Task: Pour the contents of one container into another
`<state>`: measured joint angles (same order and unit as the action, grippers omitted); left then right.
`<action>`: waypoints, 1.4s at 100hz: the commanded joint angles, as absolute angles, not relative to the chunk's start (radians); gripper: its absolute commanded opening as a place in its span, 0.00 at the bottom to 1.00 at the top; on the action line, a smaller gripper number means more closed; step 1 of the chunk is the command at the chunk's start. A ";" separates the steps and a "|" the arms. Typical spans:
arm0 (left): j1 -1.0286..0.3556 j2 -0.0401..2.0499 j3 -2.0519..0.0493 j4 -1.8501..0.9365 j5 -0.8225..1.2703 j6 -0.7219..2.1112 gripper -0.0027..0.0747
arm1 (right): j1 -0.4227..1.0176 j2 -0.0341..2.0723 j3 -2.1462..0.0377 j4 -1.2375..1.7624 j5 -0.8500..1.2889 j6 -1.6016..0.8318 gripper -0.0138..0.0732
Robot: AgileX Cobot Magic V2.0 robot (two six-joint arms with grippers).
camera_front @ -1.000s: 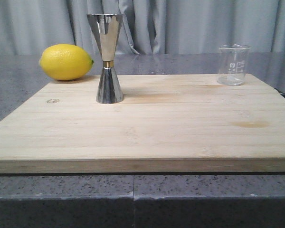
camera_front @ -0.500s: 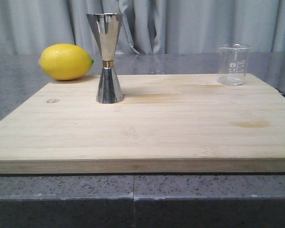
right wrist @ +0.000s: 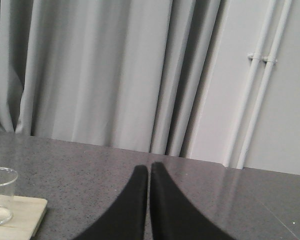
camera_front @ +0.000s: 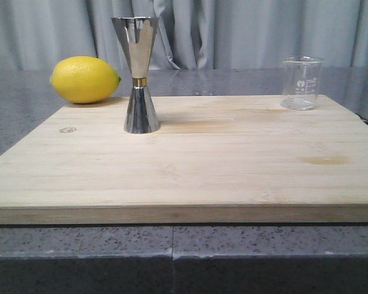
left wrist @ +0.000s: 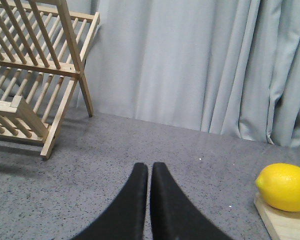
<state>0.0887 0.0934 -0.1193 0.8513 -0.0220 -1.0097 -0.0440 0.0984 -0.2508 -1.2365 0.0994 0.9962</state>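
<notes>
A: What fills the front view?

B: A pale wooden cutting board (camera_front: 190, 165) covers most of the frame, lying on a grey speckled counter (camera_front: 172, 257), with grey curtains (camera_front: 245, 30) across the top.

A: And on the board?

B: A tall steel jigger (camera_front: 138, 76) with a gold waist band stands upright at upper left. Left of it, a yellow lemon (camera_front: 84, 79) sits at the board's far edge. A small clear glass beaker (camera_front: 301, 83) stands upright at the board's upper right corner, well apart from the jigger.

A: The grippers?

B: Neither appears in the front view. In the wrist views, the left gripper (left wrist: 149, 172) is clenched, black fingers pressed together on nothing, above bare counter, with a wooden dish rack (left wrist: 35, 75) at upper left. The right gripper (right wrist: 149, 172) is likewise clenched and empty, the beaker at lower left.
</notes>
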 commanded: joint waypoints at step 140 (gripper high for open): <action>0.038 -0.027 0.032 0.092 -0.092 -0.175 0.01 | -0.051 0.109 -0.268 -1.258 0.076 0.994 0.11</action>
<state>0.0476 -0.0056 0.0035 0.1266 -0.0251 -0.2060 -0.0440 0.0984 -0.2422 -1.2365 0.0988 0.9962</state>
